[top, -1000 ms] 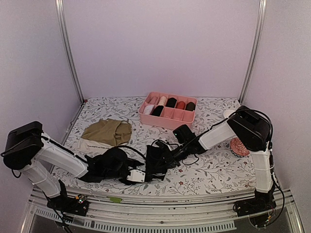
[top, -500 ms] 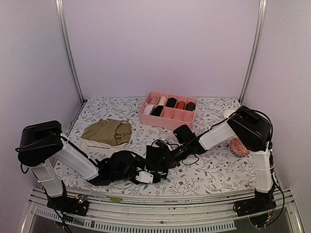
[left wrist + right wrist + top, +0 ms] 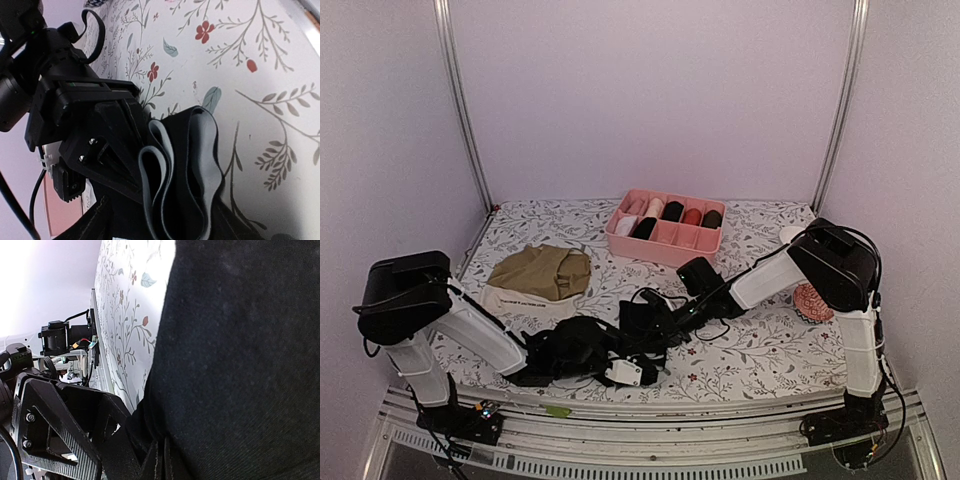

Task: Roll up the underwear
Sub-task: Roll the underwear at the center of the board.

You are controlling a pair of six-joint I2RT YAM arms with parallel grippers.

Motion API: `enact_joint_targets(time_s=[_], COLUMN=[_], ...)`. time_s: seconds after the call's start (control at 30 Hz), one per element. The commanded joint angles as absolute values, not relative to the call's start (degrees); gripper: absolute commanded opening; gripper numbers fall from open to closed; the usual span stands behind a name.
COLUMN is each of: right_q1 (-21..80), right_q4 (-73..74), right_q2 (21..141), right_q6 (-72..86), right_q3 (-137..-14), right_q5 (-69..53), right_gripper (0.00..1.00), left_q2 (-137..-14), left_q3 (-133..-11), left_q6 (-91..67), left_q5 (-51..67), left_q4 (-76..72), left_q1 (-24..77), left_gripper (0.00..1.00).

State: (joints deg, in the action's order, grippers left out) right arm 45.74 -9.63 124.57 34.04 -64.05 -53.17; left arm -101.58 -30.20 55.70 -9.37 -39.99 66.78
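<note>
The table, under a cloth printed with leafy sprigs and small red flowers, carries everything. The left arm reaches low along the near edge toward its middle, and the right arm stretches in from the right edge to meet it there. A pink divided box stands at the far edge near the middle, with rolled pieces in white, cream, black and red in its back row. The olive-brown underwear lies spread out close to the left edge, its cream printed waistband turned toward the near side. The black underwear sits bunched at the middle of the near edge, between the two wrists; in the left wrist view it shows as loose upright folds with a pale grey band along the fabric edge. The right gripper is clenched tight on one side of that black fabric, which fills most of the right wrist view. The left gripper presses in against the same bundle from the left, but its jaws are part open, so they do not grip the cloth. A small red-and-white patterned ball rests by the right edge, half hidden behind the right arm
</note>
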Motion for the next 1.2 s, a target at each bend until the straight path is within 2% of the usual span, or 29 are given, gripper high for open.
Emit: enact_joint_targets(time_s=[0.0,0.27,0.5,0.83,1.0,1.1,1.17], right_q1=[45.94,45.9,45.88,46.15,46.43,45.52,44.24], right_q4=[-1.85,-1.96,-1.63,-2.15,-3.83,-5.19,-5.96], right_q2=[130.4,130.51,130.36,130.03,128.19,124.56,121.16], right_q6=[33.84,34.36,33.87,33.34,33.87,33.95,33.77], right_q3=[-60.22,-60.71,-60.77,-61.06,-60.22,-59.17,-58.14], right_q5=[-47.35,-47.54,-47.99,-48.3,-48.84,-48.3,-47.51], right_gripper=[0.05,0.05,0.05,0.06,0.07,0.13,0.2], left_q2=[-100.43,-106.47,-101.74,-101.27,-99.39,-98.56,-98.12], left_q3=[-27.62,-32.37,-29.31,-31.49,-33.58,-35.95,-37.51], left_q6=[53.36,51.41,50.89,49.66,48.72,47.04,45.94], left_q5=[-5.44,-9.44,-11.94,-11.97,-7.56,-2.68,0.77], left_q4=[-30.16,-32.32,-30.59,-26.93,-21.62,-13.94,-9.53], left_q1=[68.74,69.86,68.53,66.06,65.42,64.49,63.66], left_gripper=[0.63,0.65,0.57,0.33,0.12,0.02,0.0])
